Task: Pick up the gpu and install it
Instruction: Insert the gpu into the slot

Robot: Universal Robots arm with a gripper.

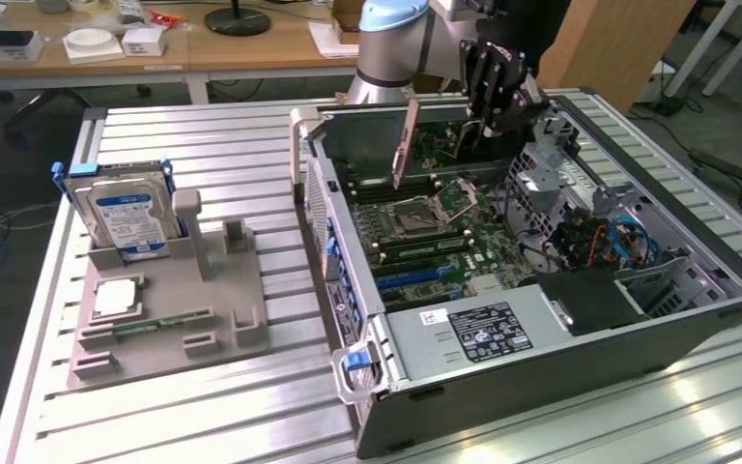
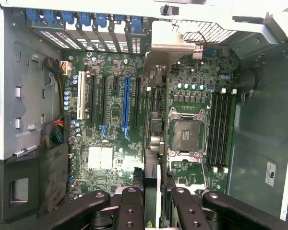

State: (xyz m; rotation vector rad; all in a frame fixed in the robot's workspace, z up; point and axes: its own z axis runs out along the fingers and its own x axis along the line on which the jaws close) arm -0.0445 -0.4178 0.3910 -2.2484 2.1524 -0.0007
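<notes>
Wrist view: gpu (image 2: 156,139) lifted, not yet installed.
We see the gripper (image 2: 155,191) pinching the gpu edge-on, hanging over the motherboard (image 2: 105,139) inside the open case (image 1: 539,387); we judge it unseated.

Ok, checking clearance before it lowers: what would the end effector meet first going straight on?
Likely the motherboard, between the blue slot and the CPU socket; the gpu in the end effector would touch first. Depth is unclear.
</notes>
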